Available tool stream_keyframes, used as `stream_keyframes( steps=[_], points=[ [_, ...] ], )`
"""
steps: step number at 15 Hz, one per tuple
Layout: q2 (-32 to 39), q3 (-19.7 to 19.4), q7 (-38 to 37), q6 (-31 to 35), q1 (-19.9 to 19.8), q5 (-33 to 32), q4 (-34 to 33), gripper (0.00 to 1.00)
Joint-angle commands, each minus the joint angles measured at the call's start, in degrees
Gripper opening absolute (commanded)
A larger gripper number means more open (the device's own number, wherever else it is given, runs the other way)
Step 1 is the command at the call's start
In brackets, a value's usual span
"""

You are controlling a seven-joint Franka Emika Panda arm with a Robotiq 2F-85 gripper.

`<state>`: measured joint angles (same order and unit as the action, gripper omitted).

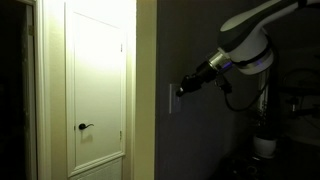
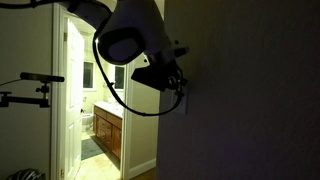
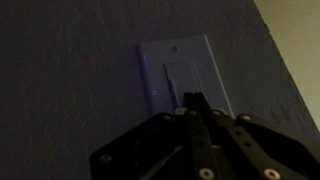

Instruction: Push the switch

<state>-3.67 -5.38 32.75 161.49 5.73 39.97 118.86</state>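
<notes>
The switch (image 3: 178, 72) is a small pale grey-white upright plate with a wide rocker, on a dark wall. It shows as a thin pale strip in an exterior view (image 1: 171, 98). In the wrist view my gripper (image 3: 195, 100) is shut, its two black fingers pressed together, and the tips sit at the upper part of the rocker; whether they touch it I cannot tell. In both exterior views the gripper (image 1: 184, 89) (image 2: 181, 84) points at the wall at the switch's height. The plate itself is partly hidden behind the gripper in an exterior view.
A lit white door (image 1: 96, 88) with a black handle (image 1: 85, 127) stands beside the dark wall. The wall corner (image 1: 157, 90) lies just next to the switch. An open doorway shows a bathroom vanity (image 2: 108, 133). A black stand (image 2: 38, 78) is nearby.
</notes>
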Motion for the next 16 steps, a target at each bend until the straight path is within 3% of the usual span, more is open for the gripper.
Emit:
stream_keyframes(
  steps=[1,13,16],
  points=[
    [3.8,0.0,1.3,1.7,0.5,3.5,-3.6,0.06],
    [-1.8,-1.0,-0.7,0.3,-1.6,-1.5,5.7,0.06],
    [-3.3,-1.1,-2.4,-0.8,-2.5,-5.3,8.9,0.06]
  ],
)
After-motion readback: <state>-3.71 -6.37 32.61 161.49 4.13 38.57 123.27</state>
